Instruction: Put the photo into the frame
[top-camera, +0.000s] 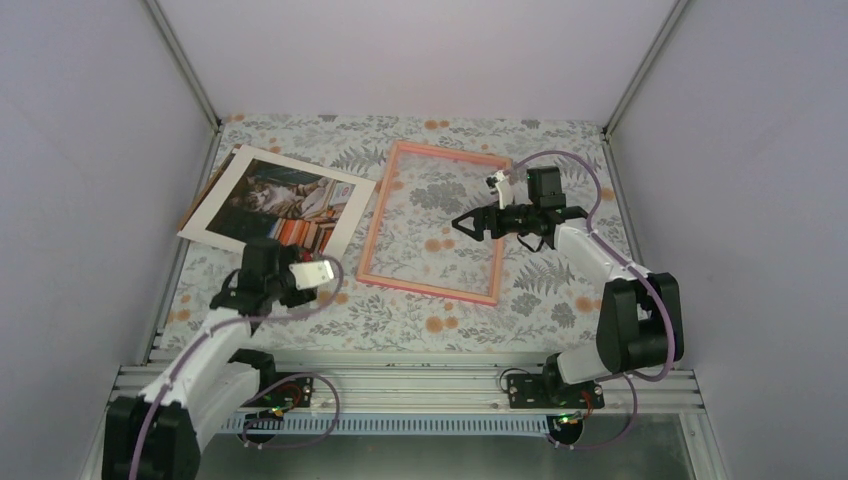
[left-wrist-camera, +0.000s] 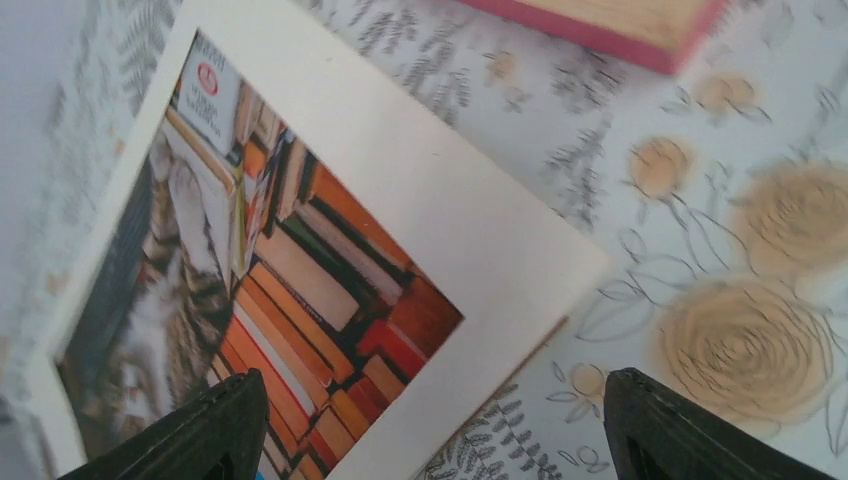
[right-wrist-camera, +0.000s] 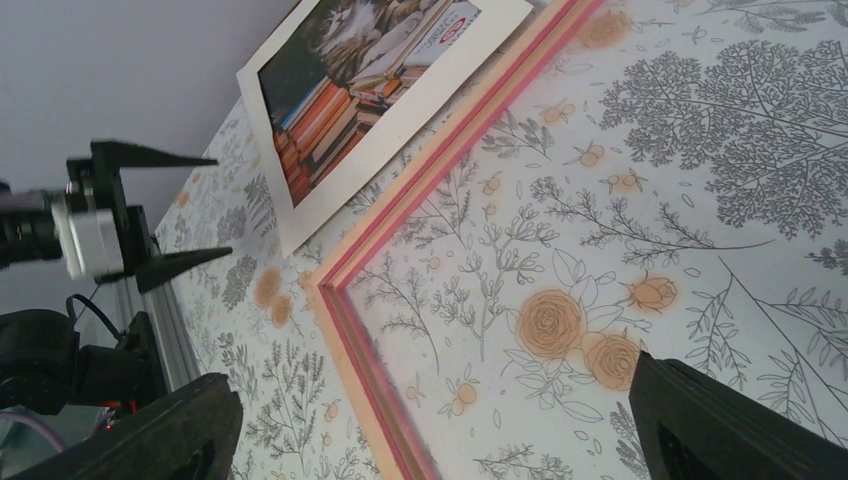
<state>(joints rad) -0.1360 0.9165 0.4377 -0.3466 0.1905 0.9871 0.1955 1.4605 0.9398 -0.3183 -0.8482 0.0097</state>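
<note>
- Presently, the photo (top-camera: 275, 203) is found face up at upper left, just beside the frame (top-camera: 377, 215), not in it.
- The left gripper (left-wrist-camera: 435, 400) is held spread, empty, over the photo's lower corner.
- The right gripper (top-camera: 462, 224) is held spread, empty, above the frame's pane.
- Insertion is judged not yet begun.

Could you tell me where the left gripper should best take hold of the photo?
Probably the near right corner of the photo, closest to the open left gripper. It lies flat, picture up, so come low from the near side and slide one finger under the white border.
</note>
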